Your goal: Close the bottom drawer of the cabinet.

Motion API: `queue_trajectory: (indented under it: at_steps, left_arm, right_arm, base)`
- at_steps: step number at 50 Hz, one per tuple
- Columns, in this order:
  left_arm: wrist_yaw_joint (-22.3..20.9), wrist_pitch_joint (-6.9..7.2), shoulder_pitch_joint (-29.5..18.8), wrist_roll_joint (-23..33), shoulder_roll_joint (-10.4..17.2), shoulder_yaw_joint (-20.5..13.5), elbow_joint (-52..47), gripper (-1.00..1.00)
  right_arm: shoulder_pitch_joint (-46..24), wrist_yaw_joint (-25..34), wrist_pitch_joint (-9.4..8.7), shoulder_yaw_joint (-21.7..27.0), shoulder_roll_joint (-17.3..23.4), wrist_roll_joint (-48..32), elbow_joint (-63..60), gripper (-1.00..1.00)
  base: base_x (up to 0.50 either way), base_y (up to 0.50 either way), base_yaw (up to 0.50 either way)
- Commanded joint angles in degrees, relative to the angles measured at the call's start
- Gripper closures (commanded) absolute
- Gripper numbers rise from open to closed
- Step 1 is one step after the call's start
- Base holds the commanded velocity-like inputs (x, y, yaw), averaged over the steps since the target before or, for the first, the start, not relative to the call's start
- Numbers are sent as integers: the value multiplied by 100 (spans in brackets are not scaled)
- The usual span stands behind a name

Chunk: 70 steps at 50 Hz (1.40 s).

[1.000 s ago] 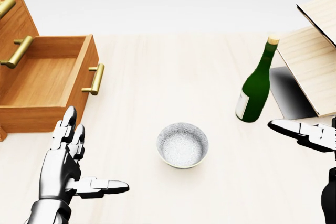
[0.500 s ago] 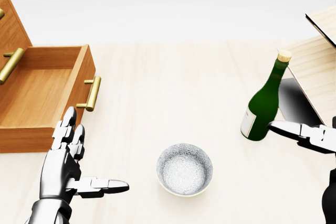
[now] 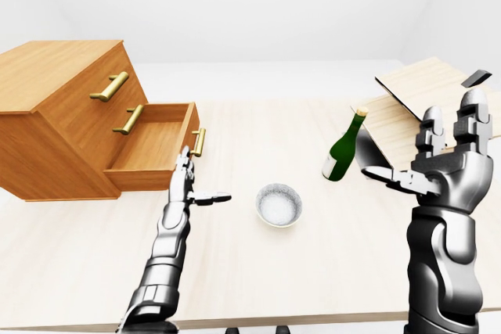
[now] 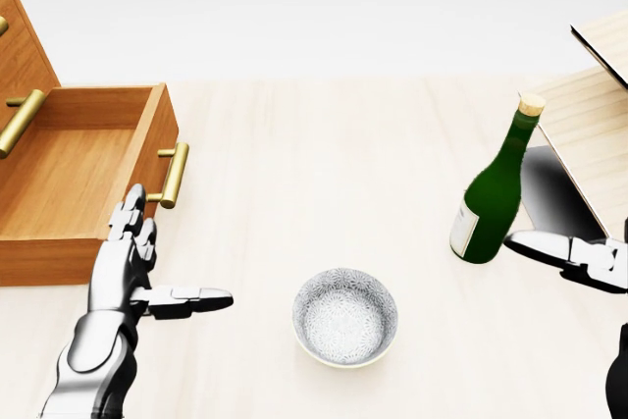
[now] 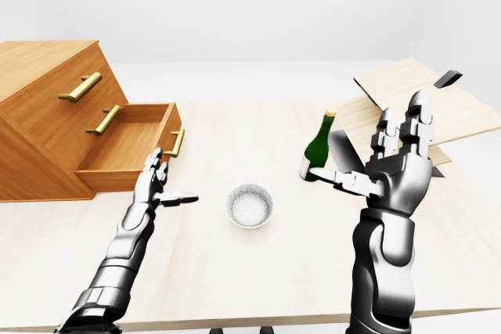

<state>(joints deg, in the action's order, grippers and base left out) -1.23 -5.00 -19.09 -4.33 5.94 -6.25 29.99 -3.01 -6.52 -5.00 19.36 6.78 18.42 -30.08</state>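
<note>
A wooden cabinet (image 3: 63, 115) stands at the left of the table, with brass handles. Its bottom drawer (image 4: 74, 179) is pulled out and empty; its brass handle (image 4: 173, 176) faces right. My left hand (image 4: 147, 262) is open, fingers up and thumb out to the right, just below and beside the drawer's front corner, not touching it. My right hand (image 3: 438, 154) is open and raised at the right, near the green bottle.
A white bowl (image 4: 345, 317) sits on the light wooden table (image 4: 324, 164) at the middle. A green bottle (image 4: 496, 185) with a cork stands at the right. Flat wooden boards (image 3: 423, 99) lie at the far right.
The camera first moved, shifting the whole picture down. Since then my left hand has reached up toward the drawer's front corner. The right hand barely moved.
</note>
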Motion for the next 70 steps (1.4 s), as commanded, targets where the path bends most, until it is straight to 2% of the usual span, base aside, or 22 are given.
queue_trajectory:
  at_steps: [1,10,16,47,49,58,62,63,67,70]
  left_arm:
    - [116,0,-1519,-21,343,-99,2705,-100]
    - [83,0,-1973,34,372,-96,3812,-100]
    - [125,0,-2135,93,418,-169,4191,-100]
    - [467,0,-2229,-330,817,-442,4219,-100]
    - [713,0,-2226,-326,862,-473,4247,-100]
    - [1002,0,-2248,-641,1054,-636,4219,-100]
    - [1305,0,-2264,-744,1206,-703,4247,-100]
    - [3123,0,-1968,-687,1754,-1784,4267,-100]
    - [3123,0,-1817,-1154,1921,-1370,4187,-100]
    - [3123,0,-1850,-1196,1930,-1181,4278,-100]
  right_arm:
    - [54,55,0,-47,-49,10,-50,-100]
    - [64,67,0,-76,-66,-8,-54,-100]
    - [50,70,0,-54,-51,7,-51,-100]
    - [74,117,0,-94,-74,-36,-13,-100]
    - [75,119,0,-98,-76,-37,-17,-100]
    - [56,110,0,-101,-68,-27,-33,-100]
    - [71,123,0,-107,-76,-28,-32,-100]
    - [80,144,0,-121,-90,-22,6,-100]
    - [85,143,0,-117,-89,-14,0,-100]
    - [86,154,0,-136,-97,-26,57,-100]
  base:
    - [0,0,0]
    - [0,0,0]
    - [0,0,0]
    - [0,0,0]
    - [0,0,0]
    - [0,0,0]
    - [0,0,0]
    - [0,0,0]
    - [0,0,0]
    - [0,0,0]
